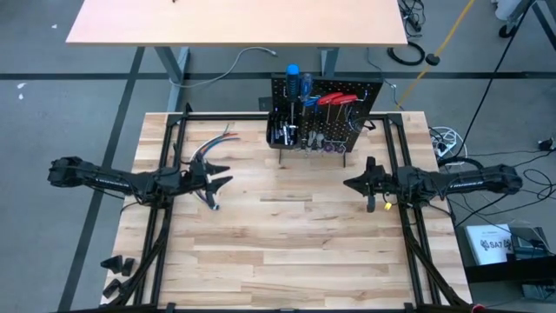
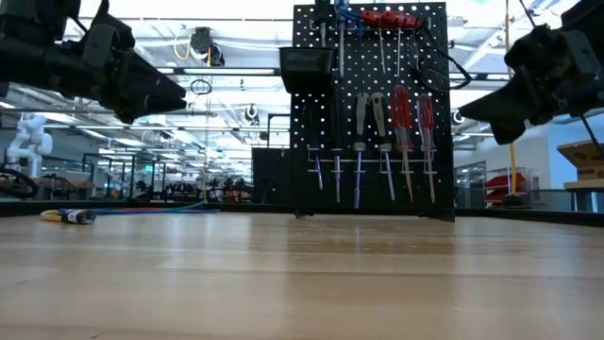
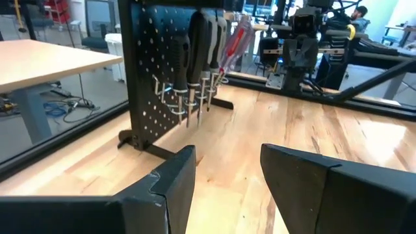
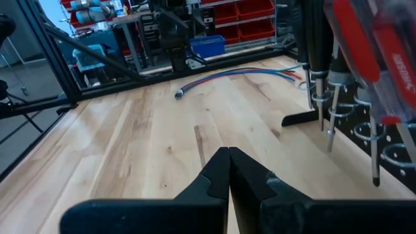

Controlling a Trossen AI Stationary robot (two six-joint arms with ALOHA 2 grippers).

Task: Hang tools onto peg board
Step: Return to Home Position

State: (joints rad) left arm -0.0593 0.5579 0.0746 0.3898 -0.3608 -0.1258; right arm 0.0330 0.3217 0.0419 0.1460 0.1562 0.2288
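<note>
The pale wooden tabletop (image 1: pixel 287 252) filled most of the high view. The peg board (image 2: pixel 326 123) stood upright at its far edge, near the middle, on short feet. It was a black panel pierced with rows of small holes and fitted with metal hooks.

The tools (image 2: pixel 401 118) hung on its front. Two screwdrivers with clear red handles sat side by side, with slimmer dark-handled ones beside them, and their thin steel shafts pointed down through wire loops. Red wrenches (image 2: pixel 387 17) hung along the top row. From above, two blue handles (image 1: pixel 293 71) stuck up over the board's top edge. A small black bin (image 2: pixel 304 68) was fixed to the upper front of the board, on the left arm's side; what lay in it could not be made out.

The left arm reached in level over the tabletop's left side. The left gripper (image 1: pixel 228 174) was held above the wood with its fingers spread fairly wide and nothing between them. The right gripper (image 1: pixel 347 184) hovered opposite, over the right side, with its fingers pressed together tip to tip, holding nothing. Both were well apart from the peg board.

A bundle of coloured wires (image 1: pixel 215 142) lay flat on the tabletop, between the left gripper and the peg board.
</note>
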